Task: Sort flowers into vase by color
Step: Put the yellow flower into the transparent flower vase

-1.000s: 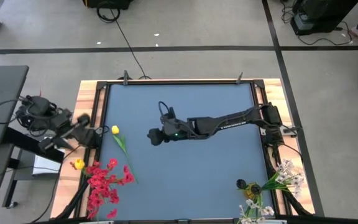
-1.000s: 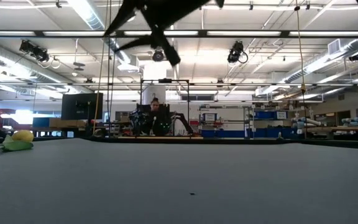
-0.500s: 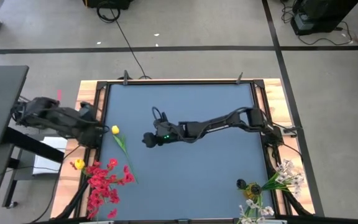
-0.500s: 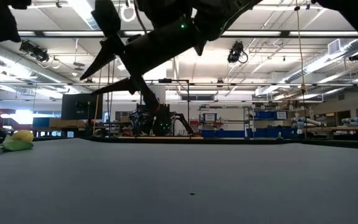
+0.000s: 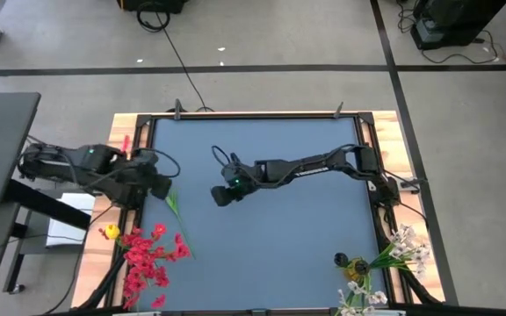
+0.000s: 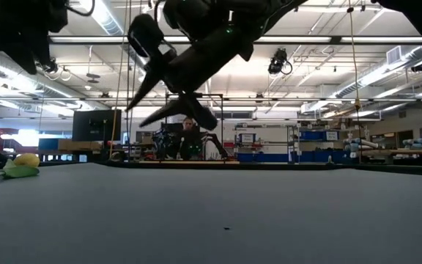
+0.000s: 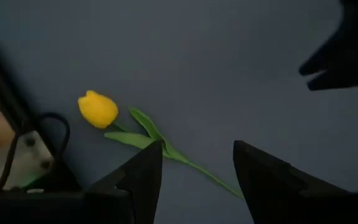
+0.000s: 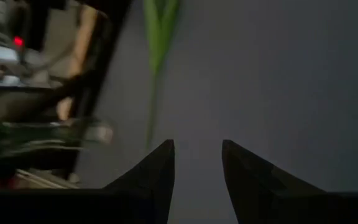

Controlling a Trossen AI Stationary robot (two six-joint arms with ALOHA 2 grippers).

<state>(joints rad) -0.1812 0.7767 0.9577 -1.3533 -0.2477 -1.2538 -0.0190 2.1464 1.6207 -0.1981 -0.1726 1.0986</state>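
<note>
The left end effector [image 5: 159,185], fingers parted and empty, hovers well above the yellow tulip [image 7: 98,109] lying on the bench [image 5: 306,219]. The right end effector [image 5: 224,194], also parted and empty, hangs well apart toward mid-bench. The step looks like reaching; next comes lowering astride the green stem [image 7: 191,163] and closing.

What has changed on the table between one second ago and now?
The left gripper has moved in from the table's left edge and now hangs open over the yellow tulip. The right gripper, open and empty, has stayed near the middle, shifting only slightly. Nothing was taken hold of or let go. The tulip, red flowers and white flowers lie unchanged.
</note>
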